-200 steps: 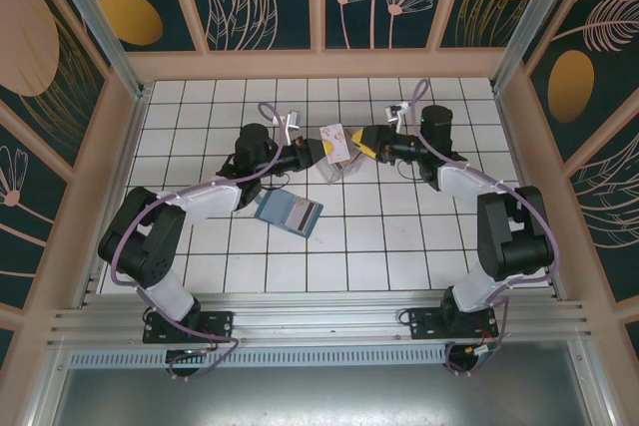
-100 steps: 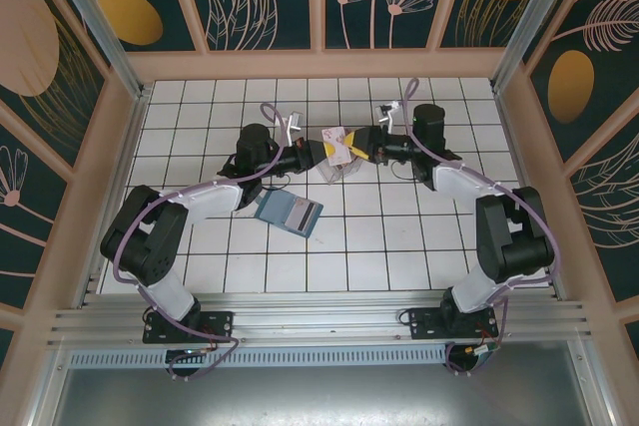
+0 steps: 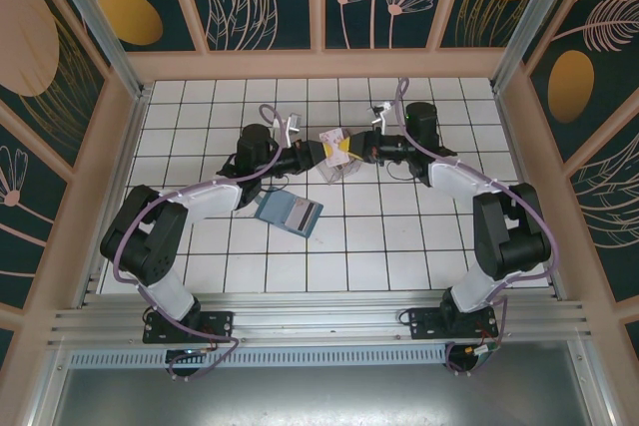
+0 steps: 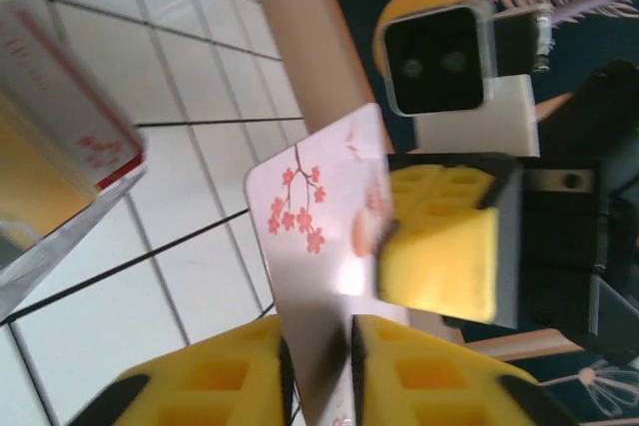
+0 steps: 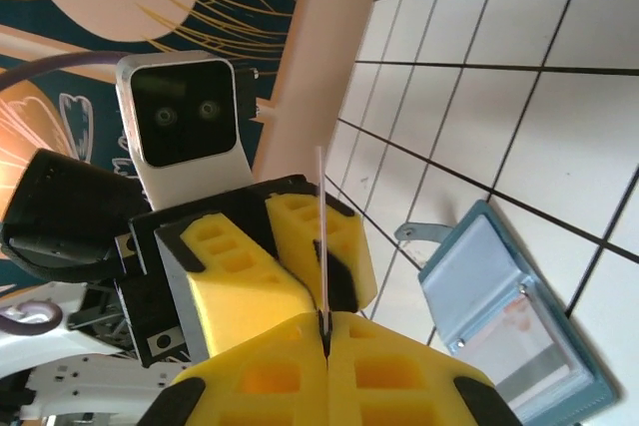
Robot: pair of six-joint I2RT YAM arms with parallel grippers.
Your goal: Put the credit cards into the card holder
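In the top view the right gripper [image 3: 351,148] now sits against the credit card [image 3: 332,141], just above the middle of the frame. A second ago it hung a little further right, clear of the card, with its fingers apart. Those yellow fingers are now pressed together on the card. In the right wrist view the card [image 5: 321,236] shows edge-on as a thin line rising from the seam between the two pads at the bottom of the frame.

The left gripper [image 3: 319,152], which alone held the card a second ago, has slackened. In the left wrist view its two fingers [image 4: 215,381] stand slightly apart at the bottom edge. The card's lower end stands in the gap between them, with a dark strip on either side. The card [image 4: 319,226] is pale with a red blossom print, and one right finger [image 4: 444,246] covers its right edge.

A clear box with cards in it lies on the tiled table [image 3: 399,246] just below the two grippers in the top view, where it was a second ago. The card holder, a teal wallet [image 3: 290,213] lying open to the lower left of the box, has not moved either. At the upper left of the left wrist view a red-edged card [image 4: 65,97] lies above a yellow surface; whether they sit inside the box I cannot tell
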